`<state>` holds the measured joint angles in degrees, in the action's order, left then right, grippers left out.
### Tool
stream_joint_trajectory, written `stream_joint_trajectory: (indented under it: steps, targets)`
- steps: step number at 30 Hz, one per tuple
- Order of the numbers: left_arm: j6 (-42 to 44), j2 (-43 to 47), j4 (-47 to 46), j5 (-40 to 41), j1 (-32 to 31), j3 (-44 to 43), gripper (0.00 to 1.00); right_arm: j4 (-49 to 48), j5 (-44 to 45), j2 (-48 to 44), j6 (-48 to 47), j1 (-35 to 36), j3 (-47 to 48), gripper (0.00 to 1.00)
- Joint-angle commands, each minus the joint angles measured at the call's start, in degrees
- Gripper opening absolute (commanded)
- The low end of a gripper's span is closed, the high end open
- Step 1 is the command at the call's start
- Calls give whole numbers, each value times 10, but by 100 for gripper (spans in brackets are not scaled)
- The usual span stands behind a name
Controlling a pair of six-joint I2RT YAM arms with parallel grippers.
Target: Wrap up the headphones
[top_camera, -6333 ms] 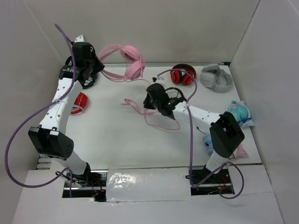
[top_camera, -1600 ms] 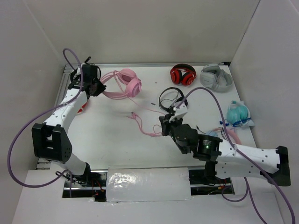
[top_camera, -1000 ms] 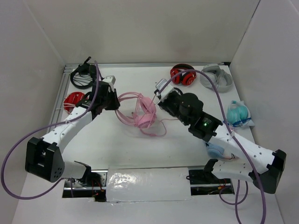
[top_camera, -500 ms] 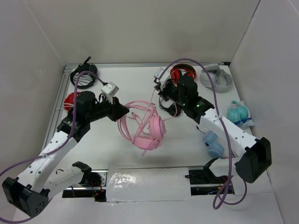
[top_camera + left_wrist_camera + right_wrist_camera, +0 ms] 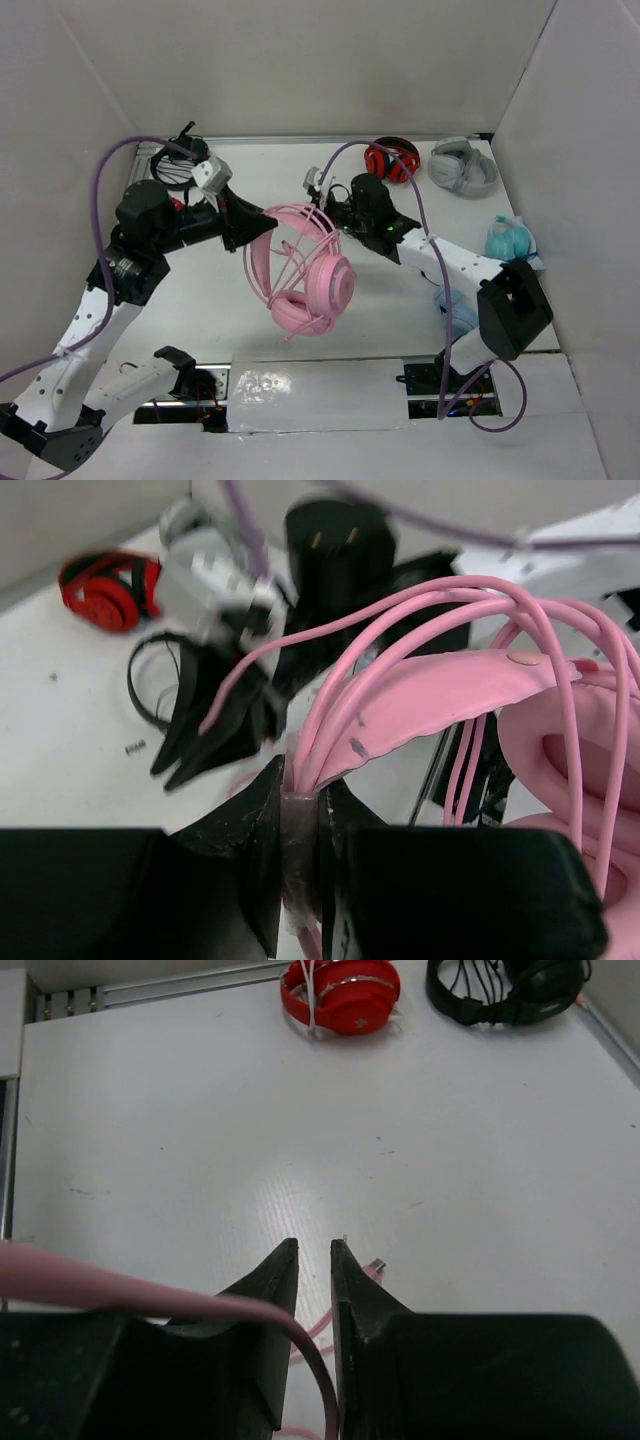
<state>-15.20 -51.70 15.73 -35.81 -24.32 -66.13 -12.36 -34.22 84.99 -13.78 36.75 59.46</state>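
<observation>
Table: red headset, grey headset behind pink headphones (left hand clamping).

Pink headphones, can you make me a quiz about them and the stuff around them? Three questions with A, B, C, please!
1. Where are the pink headphones?
A. Lying flat at the back corner.
B. Up in the air over the table, between the two arms.
C. Inside a drawer.

2. What colour are the headphones right beside the red headphones at the back?
A. Green.
B. Yellow.
C. Grey.

3. What is the left pincer doing?
A. Shut on the headband.
B. Wide open and empty.
C. Out of sight.

Answers:
1 B, they hang from the left pincer, off the surface.
2 C, the grey headphones sit next to the red pair.
3 A, the left wrist view shows it squeezing the pink wires.
</observation>
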Motion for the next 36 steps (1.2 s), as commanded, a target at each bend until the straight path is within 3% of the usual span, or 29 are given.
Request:
stream_joint_trajectory:
  steps: [1,15,22,26,29,30,36]
  targets:
    - [-55,-2,-35,-6,-3,-87,0,-86,-25,21,46,14,14,28]
    - [-72,-69,22,57,-4,-319,0,-259,-32,144,153,66,-22,35]
    - [-87,-116,63,109,-3,-400,0,-394,-15,185,232,110,-127,35]
    - [-93,-139,62,204,-3,-421,0,-434,17,192,246,142,-173,27]
    - [-87,-168,54,245,-1,-429,0,-415,21,174,238,164,-202,11]
    - [-82,-189,58,262,2,-442,0,-395,29,159,229,169,-213,0]
    - [-102,-279,82,324,65,-474,0,-413,146,63,234,233,-321,0]
